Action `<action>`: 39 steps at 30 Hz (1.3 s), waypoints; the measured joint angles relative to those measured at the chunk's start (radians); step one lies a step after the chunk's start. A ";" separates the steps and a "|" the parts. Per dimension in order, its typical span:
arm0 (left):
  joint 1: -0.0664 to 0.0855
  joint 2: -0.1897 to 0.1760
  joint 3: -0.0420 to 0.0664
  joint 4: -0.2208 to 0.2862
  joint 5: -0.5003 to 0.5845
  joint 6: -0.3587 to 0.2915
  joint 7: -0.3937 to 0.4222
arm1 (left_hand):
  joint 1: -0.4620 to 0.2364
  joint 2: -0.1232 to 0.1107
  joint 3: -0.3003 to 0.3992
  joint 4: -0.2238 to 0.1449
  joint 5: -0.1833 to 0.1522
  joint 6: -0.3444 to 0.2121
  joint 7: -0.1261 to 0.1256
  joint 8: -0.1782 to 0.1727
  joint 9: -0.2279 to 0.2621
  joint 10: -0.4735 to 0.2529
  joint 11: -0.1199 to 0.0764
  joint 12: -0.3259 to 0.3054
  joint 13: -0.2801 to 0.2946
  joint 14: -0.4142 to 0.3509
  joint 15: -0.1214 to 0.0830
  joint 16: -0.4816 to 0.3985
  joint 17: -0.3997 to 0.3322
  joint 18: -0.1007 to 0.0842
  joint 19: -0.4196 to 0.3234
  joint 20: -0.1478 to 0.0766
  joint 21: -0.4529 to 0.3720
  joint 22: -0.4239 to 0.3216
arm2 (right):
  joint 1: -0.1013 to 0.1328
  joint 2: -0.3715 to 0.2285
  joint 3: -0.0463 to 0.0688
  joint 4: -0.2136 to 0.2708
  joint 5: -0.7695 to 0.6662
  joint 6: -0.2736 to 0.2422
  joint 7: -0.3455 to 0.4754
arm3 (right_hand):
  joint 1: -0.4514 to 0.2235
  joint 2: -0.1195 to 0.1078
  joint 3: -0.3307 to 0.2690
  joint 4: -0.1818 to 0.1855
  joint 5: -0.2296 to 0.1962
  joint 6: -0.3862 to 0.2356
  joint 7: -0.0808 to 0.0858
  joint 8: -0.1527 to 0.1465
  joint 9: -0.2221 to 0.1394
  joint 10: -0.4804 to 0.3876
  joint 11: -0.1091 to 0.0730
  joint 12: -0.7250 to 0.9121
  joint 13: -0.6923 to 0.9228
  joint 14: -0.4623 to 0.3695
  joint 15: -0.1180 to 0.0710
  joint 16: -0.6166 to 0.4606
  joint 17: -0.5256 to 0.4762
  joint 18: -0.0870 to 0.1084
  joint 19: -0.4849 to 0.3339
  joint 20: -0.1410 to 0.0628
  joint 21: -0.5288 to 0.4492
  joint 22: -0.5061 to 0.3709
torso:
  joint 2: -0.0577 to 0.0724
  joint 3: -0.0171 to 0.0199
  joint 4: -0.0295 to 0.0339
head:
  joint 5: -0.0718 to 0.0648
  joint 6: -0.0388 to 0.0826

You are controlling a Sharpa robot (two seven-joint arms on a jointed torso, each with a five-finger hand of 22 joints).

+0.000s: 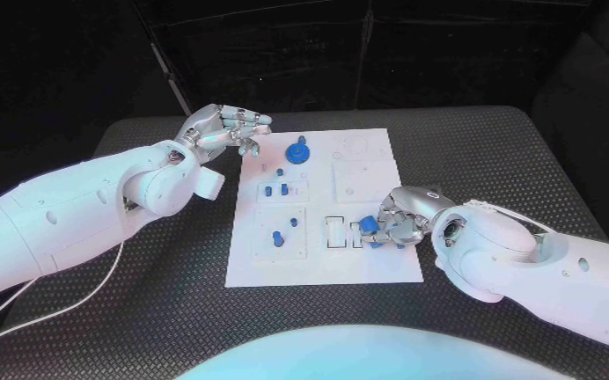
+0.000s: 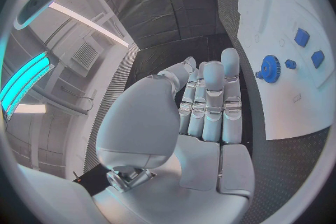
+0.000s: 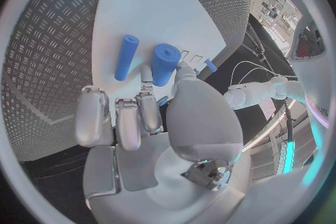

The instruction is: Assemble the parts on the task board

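**Blue parts on the task board: right robot hand seating a peg**

The blue peg (image 1: 370,225) sits pinched in the right robot hand (image 1: 396,222), over the task board (image 1: 368,270) near its right edge, by the slotted block (image 1: 335,231). A thinner blue rod (image 3: 126,56) stands upright on the board just beside it. To seat the peg well, keep it upright, line it up over its hole and press straight down. The left robot hand (image 1: 230,130) hovers empty, fingers loosely curled, at the board's far left corner near the blue gear (image 1: 297,150). The board rests mid-worktop (image 1: 508,160).
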 measured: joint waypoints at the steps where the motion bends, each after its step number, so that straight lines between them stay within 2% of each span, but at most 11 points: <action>1: 0.000 0.000 0.000 0.000 0.000 0.000 0.000 | 0.000 0.000 0.000 0.000 0.000 0.000 0.000 0.000 0.000 0.000 0.000 0.000 0.000 0.000 0.000 0.000 0.000 0.000 0.000 0.000 0.000 0.000 | -0.001 0.001 0.000 0.000 -0.001 -0.002 0.000 | 0.005 0.005 0.000 0.000 0.007 -0.001 0.001 0.004 0.001 0.001 0.001 0.000 0.000 -0.002 -0.002 0.000 0.000 0.000 0.002 -0.002 0.000 0.000 | 0.000 0.0000 0.0001 | 0.000 0.000; 9: -0.001 -0.003 0.000 0.001 0.000 0.001 0.000 | 0.000 0.000 0.000 0.000 0.000 0.000 0.000 0.000 0.000 0.000 0.000 0.000 0.000 0.000 0.000 0.000 0.000 0.000 0.000 0.000 0.000 0.000 | -0.009 -0.008 -0.007 0.015 -0.003 -0.047 -0.001 | 0.042 0.041 -0.005 -0.001 0.076 -0.001 -0.004 0.024 0.016 0.016 -0.006 0.011 0.000 0.000 -0.007 0.000 0.000 0.000 0.003 -0.003 0.000 0.005 | -0.002 0.0001 0.0002 | 0.002 0.001; 12: -0.002 -0.003 0.000 0.001 0.000 0.001 0.000 | 0.000 0.000 0.000 0.000 0.000 0.000 0.000 0.000 0.000 0.000 0.000 0.000 0.000 0.000 0.000 0.000 0.000 0.000 0.000 0.000 0.000 0.000 | -0.012 -0.015 -0.009 0.029 0.003 -0.088 0.001 | 0.044 0.044 -0.007 -0.002 0.100 -0.001 -0.009 0.033 0.024 0.016 -0.006 0.011 0.000 0.000 -0.007 0.000 0.000 -0.001 0.006 -0.006 0.003 0.010 | -0.002 0.0005 0.0001 | 0.002 0.001; 13: -0.003 -0.003 0.000 0.001 0.000 0.001 0.000 | 0.000 0.000 0.000 0.000 0.000 0.000 0.000 0.000 0.000 0.000 0.000 0.000 0.000 0.000 0.000 0.000 0.000 0.000 0.000 0.000 0.000 0.000 | -0.012 -0.016 -0.009 0.035 0.005 -0.102 0.002 | 0.044 0.044 -0.008 -0.003 0.102 0.000 -0.011 0.036 0.026 0.016 -0.006 0.011 0.000 0.000 -0.007 0.000 0.000 -0.010 0.006 -0.006 0.004 0.010 | -0.002 0.0005 0.0001 | 0.002 0.002; 14: -0.003 -0.003 0.000 0.001 0.000 0.002 0.000 | 0.000 0.000 0.000 0.000 0.000 0.000 0.000 0.000 0.000 0.000 0.000 0.000 0.000 0.000 0.000 0.000 0.000 0.000 0.000 0.000 0.000 0.000 | -0.012 -0.017 -0.009 0.043 0.008 -0.121 0.005 | 0.044 0.044 -0.008 -0.003 0.102 0.002 -0.012 0.036 0.030 0.016 -0.006 0.011 0.000 0.000 -0.007 0.000 0.000 -0.016 0.006 -0.006 0.004 0.011 | -0.002 0.0005 0.0001 | 0.002 0.003; 18: -0.005 -0.003 0.000 0.001 0.000 0.003 0.000 | 0.000 0.000 0.000 0.000 0.000 0.000 0.000 0.000 0.000 0.000 0.000 0.000 0.000 0.000 0.000 0.000 0.000 0.000 0.000 0.000 0.000 0.000 | -0.012 -0.012 -0.008 0.058 0.019 -0.171 0.018 | 0.044 0.044 -0.008 -0.003 0.102 0.002 -0.012 0.036 0.033 0.016 -0.006 0.011 0.000 -0.003 -0.011 0.000 0.000 -0.016 0.006 -0.006 0.005 0.012 | -0.002 0.0004 0.0002 | 0.002 0.005; 22: -0.005 -0.002 0.000 0.001 0.000 0.004 0.000 | 0.000 0.000 0.000 0.000 0.000 0.000 0.000 0.000 0.000 0.000 0.000 0.000 0.000 0.000 0.000 0.000 0.000 0.000 0.000 0.000 0.000 0.000 | -0.012 0.002 -0.008 0.060 0.033 -0.194 0.028 | 0.044 0.044 -0.008 -0.003 0.102 0.002 -0.012 0.039 0.035 0.016 -0.006 0.011 0.000 -0.003 -0.011 0.000 0.000 -0.016 0.006 -0.006 0.005 0.013 | -0.002 0.0000 0.0011 | 0.003 0.005; 25: -0.005 -0.002 0.000 0.001 0.000 0.005 0.000 | 0.000 0.000 0.000 0.000 0.000 0.000 0.000 0.000 0.000 0.000 0.000 0.000 0.000 0.000 0.000 0.000 0.000 0.000 0.000 0.000 0.000 0.000 | -0.012 0.016 -0.008 0.058 0.043 -0.196 0.032 | 0.044 0.044 -0.015 0.001 0.102 0.002 -0.012 0.041 0.039 0.019 -0.009 0.011 0.000 -0.003 -0.011 0.000 0.000 -0.016 0.009 -0.009 0.005 0.014 | -0.001 -0.0004 0.0012 | 0.006 0.004; 30: -0.006 -0.001 0.000 0.001 0.000 0.006 0.000 | 0.000 0.000 0.000 0.000 0.000 0.000 0.000 0.000 0.000 0.000 0.000 0.000 0.000 0.000 0.000 0.000 0.000 0.000 0.000 0.000 0.000 0.000 | -0.012 0.046 -0.008 0.039 0.059 -0.184 0.033 | 0.026 0.062 -0.026 0.001 0.093 0.002 -0.012 0.047 0.047 0.019 -0.009 0.011 0.000 0.000 -0.014 0.000 0.000 -0.016 0.009 -0.009 0.005 0.014 | 0.000 -0.0012 0.0014 | 0.006 0.005; 33: -0.006 0.000 0.000 0.001 0.000 0.007 0.000 | 0.000 0.000 0.000 0.000 0.000 0.000 0.000 0.000 0.000 0.000 0.000 0.000 0.000 0.000 0.000 0.000 0.000 0.000 0.000 0.000 0.000 0.000 | -0.012 0.065 -0.008 0.029 0.065 -0.173 0.030 | 0.017 0.071 -0.040 0.001 0.082 0.008 -0.018 0.053 0.054 0.019 -0.009 0.011 0.000 0.000 -0.014 0.000 0.000 -0.016 0.009 -0.009 0.005 0.014 | 0.000 -0.0012 0.0018 | 0.006 0.005; 39: -0.006 0.000 0.000 0.002 0.000 0.008 -0.001 | 0.000 0.000 0.000 0.000 0.000 0.000 0.000 0.000 0.000 0.000 0.000 0.000 0.000 0.000 0.000 0.000 0.000 0.000 0.000 0.000 0.000 0.000 | -0.012 0.091 -0.008 0.017 0.068 -0.153 0.016 | -0.029 0.076 -0.073 0.002 0.017 0.020 -0.030 0.070 0.076 0.026 -0.017 0.011 0.000 0.000 -0.021 0.000 0.000 -0.016 0.013 -0.013 0.005 0.014 | 0.000 -0.0012 0.0021 | 0.011 0.002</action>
